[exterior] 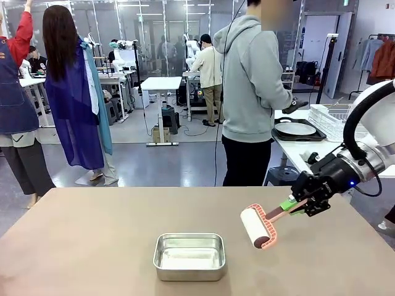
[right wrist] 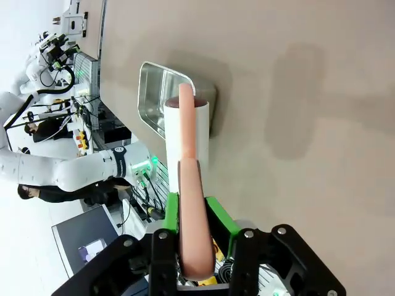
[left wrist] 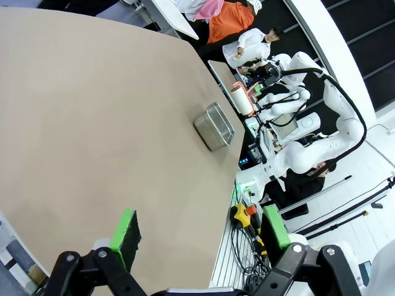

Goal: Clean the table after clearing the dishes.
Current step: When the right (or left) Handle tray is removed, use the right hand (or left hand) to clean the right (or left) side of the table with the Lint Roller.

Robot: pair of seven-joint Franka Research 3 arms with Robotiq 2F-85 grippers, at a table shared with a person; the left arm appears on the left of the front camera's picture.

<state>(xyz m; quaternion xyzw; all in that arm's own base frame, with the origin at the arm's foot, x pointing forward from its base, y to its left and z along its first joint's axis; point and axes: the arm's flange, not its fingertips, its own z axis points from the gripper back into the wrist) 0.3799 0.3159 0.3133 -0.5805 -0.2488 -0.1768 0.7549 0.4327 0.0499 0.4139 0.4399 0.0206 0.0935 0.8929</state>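
Observation:
The taupe table (exterior: 92, 240) stretches across the front view. My right gripper (exterior: 297, 206) is shut on the pink handle of a lint roller (exterior: 258, 227), whose white roll hangs tilted just over the table, right of the steel pan. In the right wrist view the green pads (right wrist: 216, 216) clamp the roller handle (right wrist: 190, 203), and the roll (right wrist: 185, 132) points toward the pan. One of the dishes, a white plate on a dark tray (exterior: 296, 129), rests on the white side table at the far right. My left gripper (left wrist: 203, 259) hangs open over the table (left wrist: 92, 123), holding nothing.
A square steel pan (exterior: 189, 256) (left wrist: 215, 126) (right wrist: 157, 92) sits near the table's front middle. A person in a grey hoodie (exterior: 250, 80) stands at the far edge, facing right, beside the white side table with a wire rack (exterior: 333, 117).

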